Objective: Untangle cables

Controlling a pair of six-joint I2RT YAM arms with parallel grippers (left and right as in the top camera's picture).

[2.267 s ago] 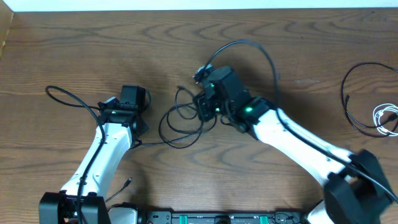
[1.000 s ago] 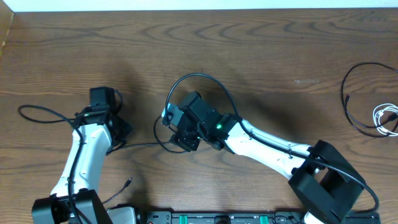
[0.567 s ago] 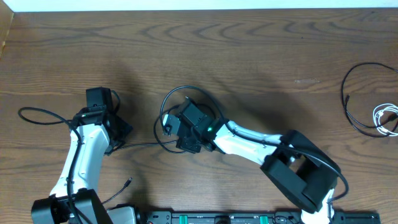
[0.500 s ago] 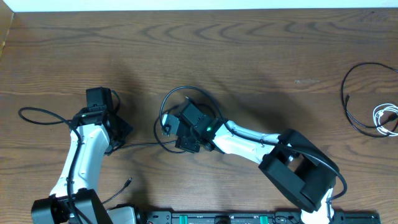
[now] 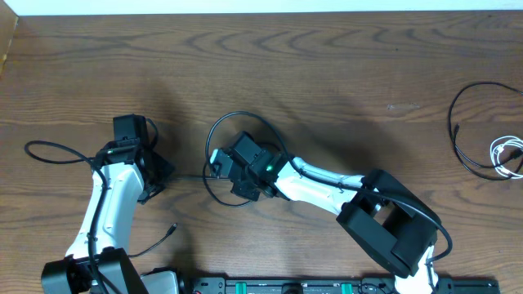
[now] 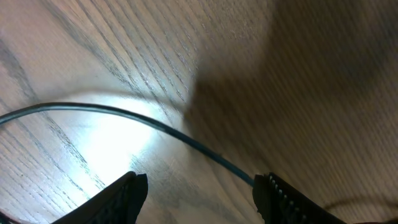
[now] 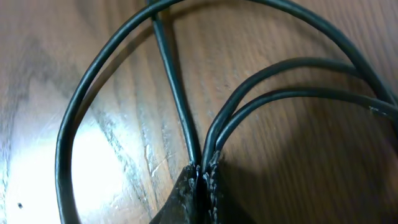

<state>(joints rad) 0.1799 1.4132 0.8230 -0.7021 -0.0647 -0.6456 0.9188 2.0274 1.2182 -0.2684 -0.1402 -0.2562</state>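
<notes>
Reaching up from the near-left corner of the worktop [image 5: 343, 57], the left arm is stretching toward the far edge. Its white link is leaning slightly right and its wrist is tipping the left gripper [image 5: 155, 171] down at the wood. Its fingers [image 6: 127, 193] are standing spread. In the left wrist view a black cable strand [image 6: 124, 115] is sweeping in from the left and running to the tip of the right-hand finger; whether it is touching there is hard to tell.

The right arm is coming from the near-right corner, folding sharply at the elbow and lying low across the worktop toward the left. This is placing the right gripper [image 5: 219, 162] a little left of centre. Its fingers [image 7: 211, 177] are pressing tightly together, pinching the black cables [image 7: 178, 106]: three strands are converging into the closed tips.

Between the two grippers a thin strand is running nearly straight. Beyond the right gripper a loop is arching toward the far edge, and another loop is trailing toward the left edge past the left arm. Well apart, at the right edge, a separate black cable [image 5: 451, 121] is curling in an open arc, with the white cable [image 5: 507, 153] bunching just beside it.
</notes>
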